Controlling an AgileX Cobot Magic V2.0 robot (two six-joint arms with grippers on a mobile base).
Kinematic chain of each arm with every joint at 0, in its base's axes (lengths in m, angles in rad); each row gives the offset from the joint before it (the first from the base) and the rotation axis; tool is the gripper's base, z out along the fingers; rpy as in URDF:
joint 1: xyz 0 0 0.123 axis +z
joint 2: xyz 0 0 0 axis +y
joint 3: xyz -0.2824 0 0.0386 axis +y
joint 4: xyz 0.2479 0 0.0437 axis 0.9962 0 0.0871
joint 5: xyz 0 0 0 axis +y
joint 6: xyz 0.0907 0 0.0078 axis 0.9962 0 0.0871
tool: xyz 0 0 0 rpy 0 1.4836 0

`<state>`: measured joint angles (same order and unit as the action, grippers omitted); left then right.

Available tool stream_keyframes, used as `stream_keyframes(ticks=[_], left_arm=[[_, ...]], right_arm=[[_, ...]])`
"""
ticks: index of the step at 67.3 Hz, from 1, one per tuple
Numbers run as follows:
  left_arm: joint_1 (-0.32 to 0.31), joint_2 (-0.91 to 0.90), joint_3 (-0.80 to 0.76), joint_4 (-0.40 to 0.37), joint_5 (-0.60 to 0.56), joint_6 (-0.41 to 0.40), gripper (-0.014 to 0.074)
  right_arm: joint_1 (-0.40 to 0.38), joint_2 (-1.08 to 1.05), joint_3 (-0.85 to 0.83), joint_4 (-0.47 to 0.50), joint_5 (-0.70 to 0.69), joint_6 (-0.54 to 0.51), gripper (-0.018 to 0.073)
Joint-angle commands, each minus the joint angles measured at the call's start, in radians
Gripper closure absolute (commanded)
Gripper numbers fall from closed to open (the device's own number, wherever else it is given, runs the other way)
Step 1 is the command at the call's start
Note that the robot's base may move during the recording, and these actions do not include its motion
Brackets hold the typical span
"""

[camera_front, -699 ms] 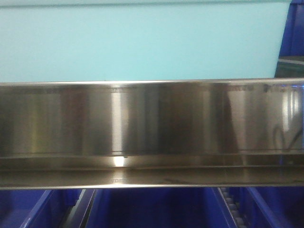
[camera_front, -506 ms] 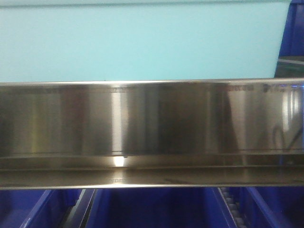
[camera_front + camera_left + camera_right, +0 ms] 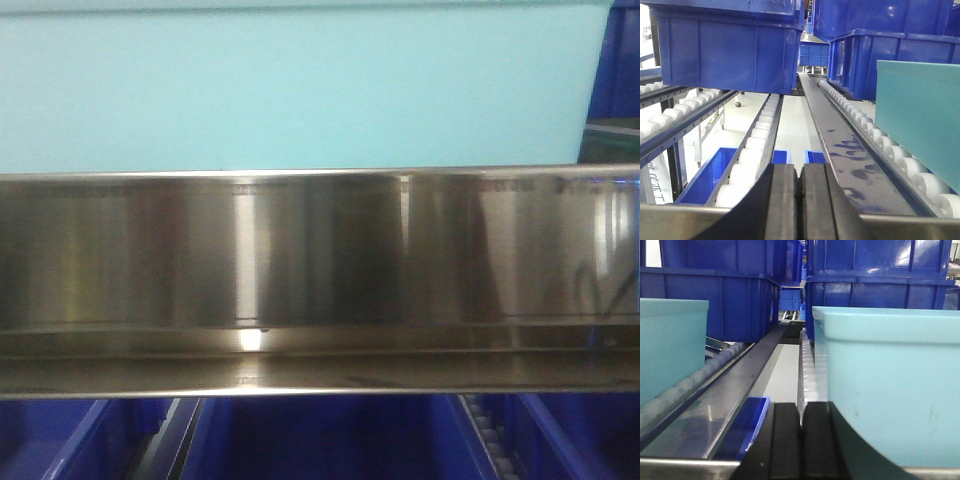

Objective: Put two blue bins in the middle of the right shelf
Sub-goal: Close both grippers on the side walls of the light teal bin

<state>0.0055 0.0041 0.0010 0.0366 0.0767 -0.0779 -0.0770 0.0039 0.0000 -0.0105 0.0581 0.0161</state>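
The brushed stainless-steel shelf level point(image 3: 320, 260), with its tall flat front lip, fills the front view. A wide pale cyan plastic bin point(image 3: 300, 90) with smooth sides is seen standing behind that lip. In the right wrist view this bin point(image 3: 670, 345) is taken to be the one at the left. A second pale cyan plastic bin point(image 3: 890, 380) with a thick rim is seen at the right.

Both are judged to be on the level already, so the placing step appears finished or nearly so. Whether they sit deep enough cannot be told. Dark royal-blue plastic bins point(image 3: 730, 50) are seen farther back.

The left gripper point(image 3: 800, 172) and the right gripper point(image 3: 801, 412) are each seen clenched, pads together, with nothing held, just above the lip. A straight withdrawal, or a push on a bin wall, is judged to be called for next.

Open room is offered along the flat steel rail point(image 3: 840, 145) between the white roller tracks point(image 3: 760, 145). The lip edge below must be cleared, as must the second bin's wall just beside the right gripper.
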Motion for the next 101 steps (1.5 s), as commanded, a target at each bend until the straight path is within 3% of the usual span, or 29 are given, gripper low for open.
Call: stream_keyframes(ticks=[1, 15, 21, 36, 52, 71, 84, 93, 101], left_arm=[[0.001, -0.004, -0.001, -0.006, -0.02, -0.006, 0.0707], [0.001, -0.004, -0.001, -0.006, -0.041, -0.006, 0.0707], [0.001, -0.004, -0.03, -0.006, -0.024, -0.006, 0.0707], [0.001, 0.032, -0.273, -0.006, 0.184, -0.006, 0.0707], [0.001, 0.279, -0.564, -0.006, 0.315, -0.006, 0.0707], [0.001, 0.652, -0.902, -0.006, 0.566, -0.006, 0.0707], [0.001, 0.786, -0.964, -0.006, 0.513, -0.006, 0.0707], [0.001, 0.845, -0.964, -0.01, 0.488, -0.006, 0.0707], [0.001, 0.933, -0.99, -0.023, 0.507, -0.086, 0.0707]], right_arm=[[-0.002, -0.004, 0.0, -0.007, -0.022, -0.001, 0.0722], [-0.002, -0.004, 0.0, -0.007, -0.052, -0.001, 0.0722], [-0.002, -0.004, -0.052, -0.007, 0.002, -0.001, 0.0722], [-0.002, 0.024, -0.31, -0.007, 0.238, -0.001, 0.0722], [-0.002, 0.303, -0.613, -0.007, 0.432, -0.001, 0.0722], [-0.002, 0.701, -0.936, -0.007, 0.603, -0.001, 0.0722], [-0.002, 0.869, -1.017, -0.004, 0.57, -0.001, 0.0722], [-0.002, 0.931, -1.021, 0.056, 0.551, -0.001, 0.0722], [0.015, 0.999, -1.062, 0.131, 0.623, -0.001, 0.0722]])
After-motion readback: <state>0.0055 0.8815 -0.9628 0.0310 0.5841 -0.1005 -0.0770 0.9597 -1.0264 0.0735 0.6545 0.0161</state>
